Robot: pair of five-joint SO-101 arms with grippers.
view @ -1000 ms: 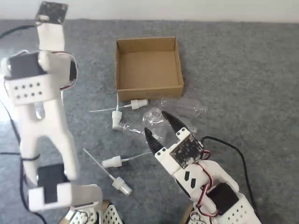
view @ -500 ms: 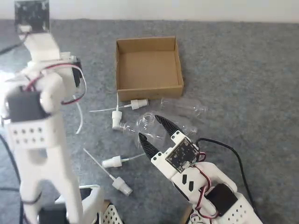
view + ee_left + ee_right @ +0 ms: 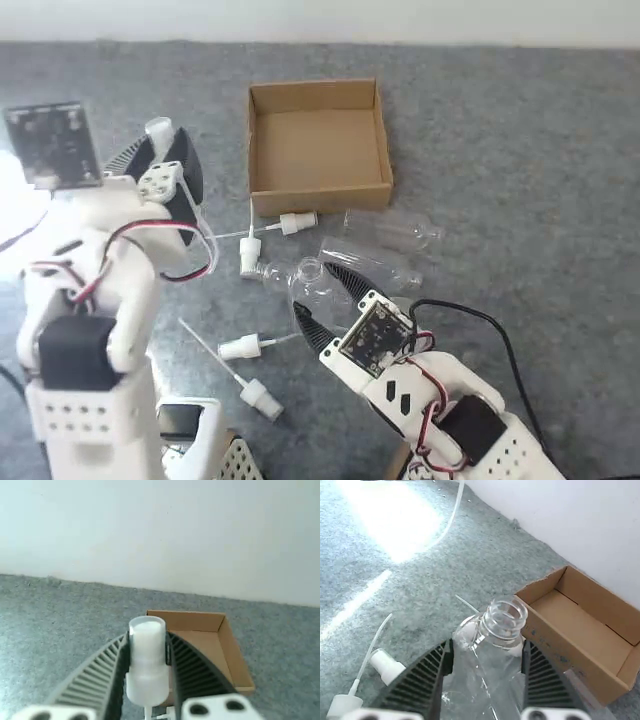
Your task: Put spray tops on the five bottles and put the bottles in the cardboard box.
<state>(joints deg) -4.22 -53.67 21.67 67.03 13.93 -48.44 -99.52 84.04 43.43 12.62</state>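
Fuzzy grey worktop (image 3: pixel 520 150) lies below. The left claw (image 3: pixel 147 645) squeezes a white spray top (image 3: pixel 147 666). The right claw (image 3: pixel 487 647) hugs a clear bottle (image 3: pixel 504 619), its open mouth poking past the tips. The cardboard box (image 3: pixel 580 667) sits just beyond.

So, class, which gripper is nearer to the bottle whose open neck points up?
Right. The right gripper holds that bottle between its jaws; the left gripper, clamped on a spray top, is well apart from it.

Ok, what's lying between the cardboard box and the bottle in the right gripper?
In the high view, a loose spray top and the base end of another clear bottle lie between the cardboard box and the held bottle.
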